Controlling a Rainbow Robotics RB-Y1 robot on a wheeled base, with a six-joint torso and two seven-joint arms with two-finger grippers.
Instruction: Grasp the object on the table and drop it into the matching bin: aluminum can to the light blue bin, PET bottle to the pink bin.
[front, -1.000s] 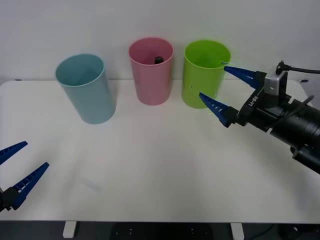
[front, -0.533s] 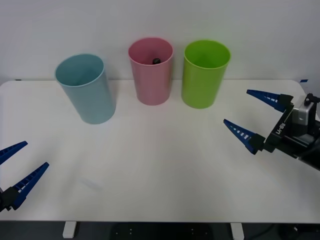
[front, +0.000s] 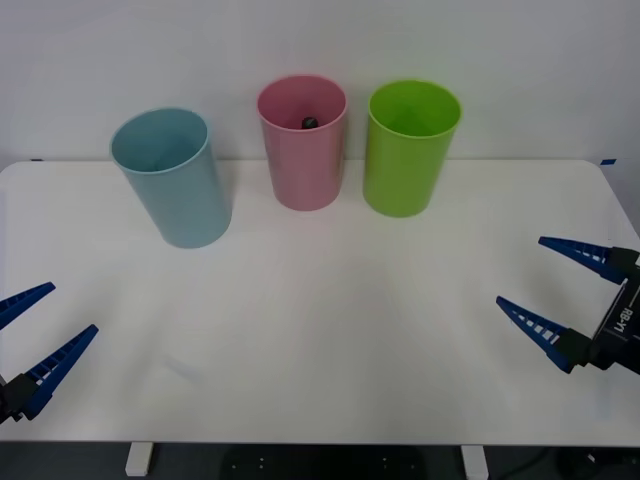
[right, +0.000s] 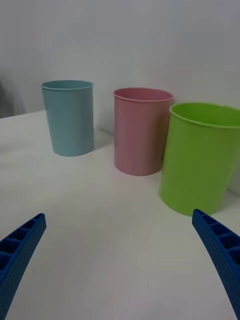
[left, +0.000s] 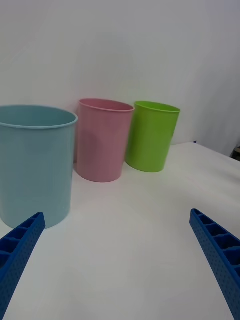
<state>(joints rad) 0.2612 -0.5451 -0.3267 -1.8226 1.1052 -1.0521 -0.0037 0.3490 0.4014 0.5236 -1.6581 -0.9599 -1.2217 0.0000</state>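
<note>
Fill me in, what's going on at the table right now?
The sort looks done: a black cap shows inside the pink bin, so the PET bottle appears to be in there. The right gripper has pulled back from the lime green bin to the table's right edge, fingers open and empty. The left gripper waits open at the left edge. The light blue bin stands untouched.

Even, bright, diffuse light, seemingly from overhead. White table (front: 320, 330) near blown out, no hard glare. Soft faint shadows at the base of the pink bin (front: 301, 140) and light blue bin (front: 172, 175). Front view sharp; wrist views slightly soft, wall greyish toward the corners.
</note>
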